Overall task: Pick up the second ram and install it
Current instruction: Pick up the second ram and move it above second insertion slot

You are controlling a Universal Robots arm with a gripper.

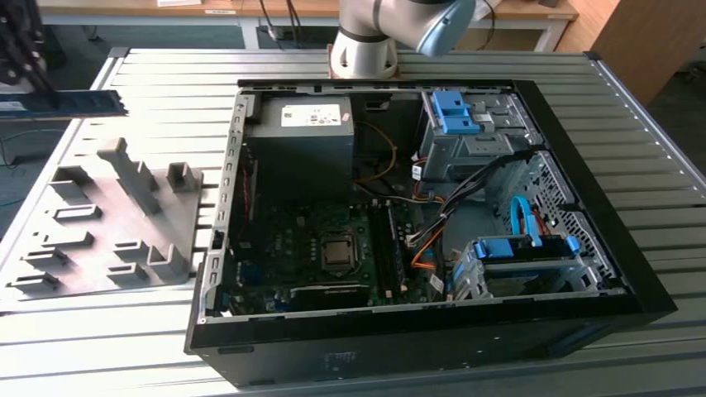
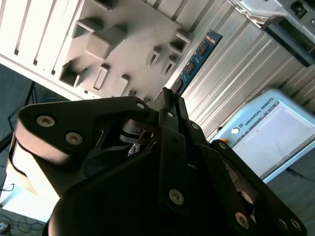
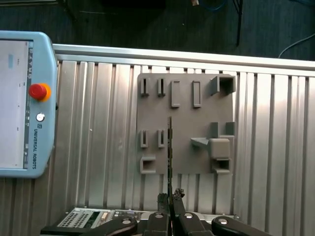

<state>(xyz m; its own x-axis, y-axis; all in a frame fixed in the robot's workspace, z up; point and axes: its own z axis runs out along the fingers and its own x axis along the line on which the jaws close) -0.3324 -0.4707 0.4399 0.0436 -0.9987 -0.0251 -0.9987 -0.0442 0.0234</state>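
The second ram is a thin dark stick held level in the air, above the grey tray at the exterior view's left. My gripper is shut on it near its middle at the picture's edge. In the second wrist view the ram sticks out past the fingertips of the gripper, its blue-green face with black chips showing. The first wrist view has the ram edge-on as a thin line over the tray, with the gripper closed around it.
The open computer case lies on the slatted metal table to the exterior view's right of the tray, with motherboard slots near its middle. The tray carries several grey uprights. A teach pendant lies beside the tray.
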